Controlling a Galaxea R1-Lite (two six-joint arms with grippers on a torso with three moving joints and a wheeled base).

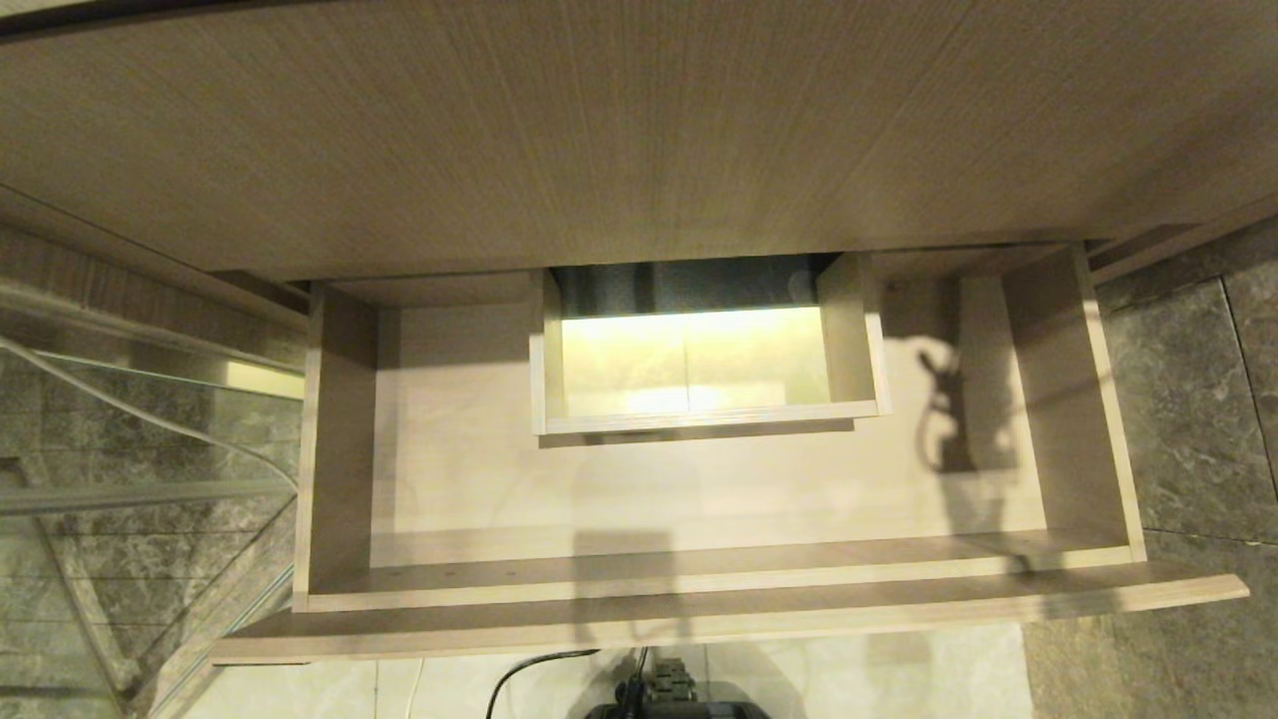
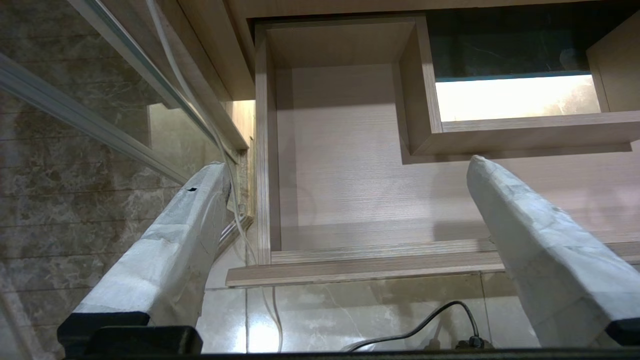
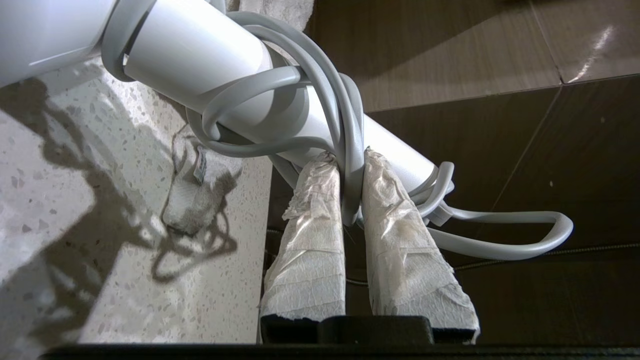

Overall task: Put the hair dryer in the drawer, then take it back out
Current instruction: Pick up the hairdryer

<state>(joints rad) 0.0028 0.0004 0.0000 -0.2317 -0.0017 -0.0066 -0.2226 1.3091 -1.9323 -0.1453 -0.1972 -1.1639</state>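
Clamped tight, the right gripper pinches a strand of the grey cord that is wound around the white hair dryer, its taped fingers nearly meeting with only that cord between them. From its wrist view the dryer hangs above a speckled stone counter beside dark floor tiles, well away from the cabinet; in the head view neither arm nor dryer appears, only a shadow on the drawer's right side. Meanwhile the drawer stands pulled out and bare, its pale wood-grain floor showing around the boxed cut-out at the back. Over on the other side, the left gripper sits idle with its fingers spread wide, looking down at the drawer's left end. By my reckoning the job is in its early part: the dryer is gripped but not yet in the drawer, so placing it, letting go, and fetching it back out all remain.
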